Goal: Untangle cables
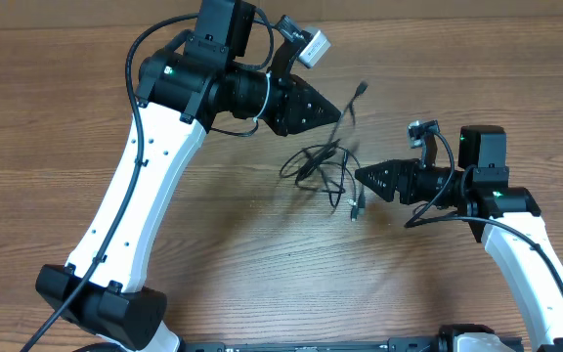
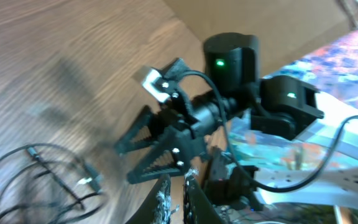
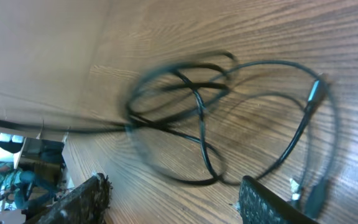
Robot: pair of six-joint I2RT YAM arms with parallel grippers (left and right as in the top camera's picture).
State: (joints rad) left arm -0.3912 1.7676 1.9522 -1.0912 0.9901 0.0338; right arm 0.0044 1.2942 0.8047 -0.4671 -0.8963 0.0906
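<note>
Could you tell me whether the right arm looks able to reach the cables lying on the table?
Probably yes: its open fingers hover just short of the cables, with only bare table between.

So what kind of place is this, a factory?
More likely a robotics lab or test bench: two robot arms carrying small cameras work at a plain wooden table, with a tangle of thin black cables between them.
</note>
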